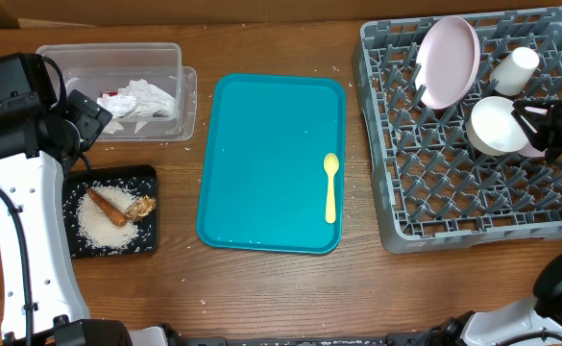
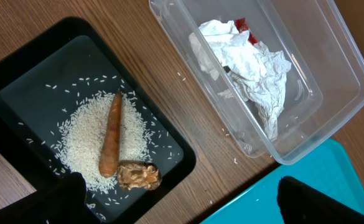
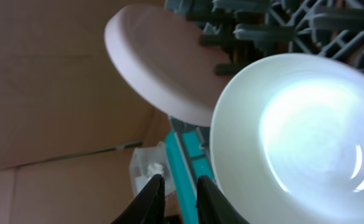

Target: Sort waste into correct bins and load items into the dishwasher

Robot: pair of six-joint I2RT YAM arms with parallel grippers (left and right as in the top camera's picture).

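The crumpled white napkin point(image 1: 148, 96) point(image 2: 250, 62) and the dark-red wrapper point(image 2: 241, 25) lie in the clear tub point(image 1: 170, 58) point(image 2: 331, 56). The carrot-like stick point(image 1: 108, 207) point(image 2: 110, 143), the brown chunk point(image 1: 143, 206) point(image 2: 139, 175) and the rice point(image 1: 98, 229) point(image 2: 82, 134) lie in the black tray point(image 1: 149, 240) point(image 2: 20, 68). The grey rack point(image 1: 473, 207) holds the pink plate point(image 1: 449, 61) point(image 3: 163, 68), the white cup point(image 1: 516, 69) and the whitish bowl point(image 1: 495, 125) point(image 3: 300, 137), with a pink bowl edge point(image 1: 530, 151) behind it. The yellow spoon point(image 1: 330, 187) lies on the teal tray. My left gripper point(image 1: 86, 123) point(image 2: 188, 205) is open and empty above the tray and tub. My right gripper point(image 1: 525, 121) point(image 3: 182, 199) is slightly open beside the whitish bowl's rim, holding nothing.
The teal serving tray point(image 1: 261, 144) point(image 2: 331, 180) lies in the middle of the wooden table, between the bins and the rack. A few loose rice grains lie on the table near the tub.
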